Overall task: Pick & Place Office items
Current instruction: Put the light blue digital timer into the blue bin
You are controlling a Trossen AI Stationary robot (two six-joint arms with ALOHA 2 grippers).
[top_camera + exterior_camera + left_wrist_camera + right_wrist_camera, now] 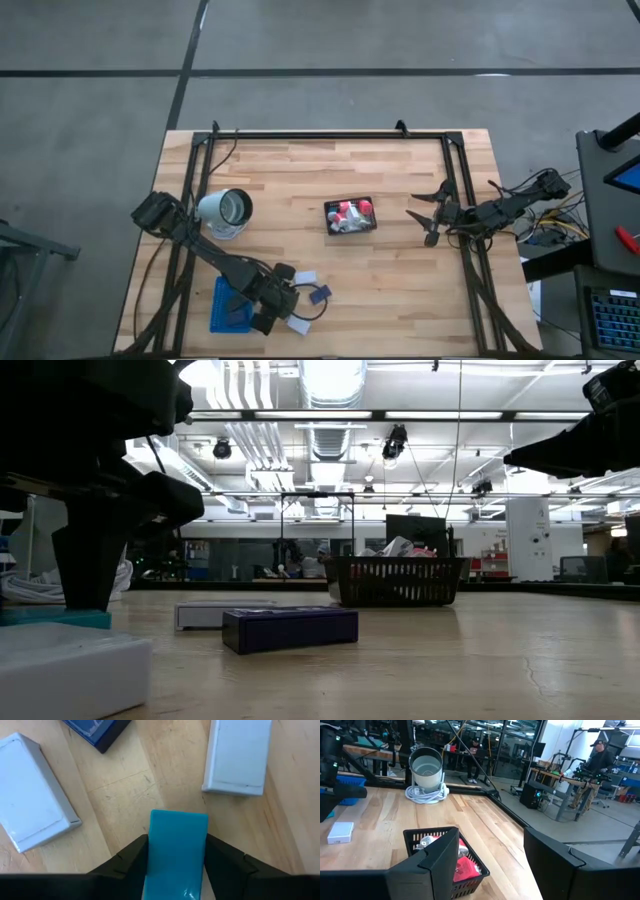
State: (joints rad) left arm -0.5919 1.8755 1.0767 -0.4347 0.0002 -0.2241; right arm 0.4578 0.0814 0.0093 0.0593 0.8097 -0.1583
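A teal block (178, 845) lies on the wooden table near its front edge, left of the middle, and my left gripper (276, 312) is shut on it from above. Round it lie two white blocks (31, 790) (238, 755) and a navy block (98, 731). The low view shows the teal block (55, 618) flat under the gripper. A black mesh basket (350, 216) at the table's middle holds red, pink and white pieces. My right gripper (432, 218) hangs open at the right side, above the table, with nothing between its fingers. My left gripper pinches the teal block by its two long sides (152, 851) between its two fingers (131, 861), near the block's middle. The fingers come steeply from above and stand across the block. The block lies flat on the table.
A flat blue tray (224, 306) lies under the left arm at the front left. A white cylindrical vessel with a coiled cord (228, 210) stands at the left. A black frame (330, 134) runs along the table's far edge and sides. Bare wood lies between basket and right gripper.
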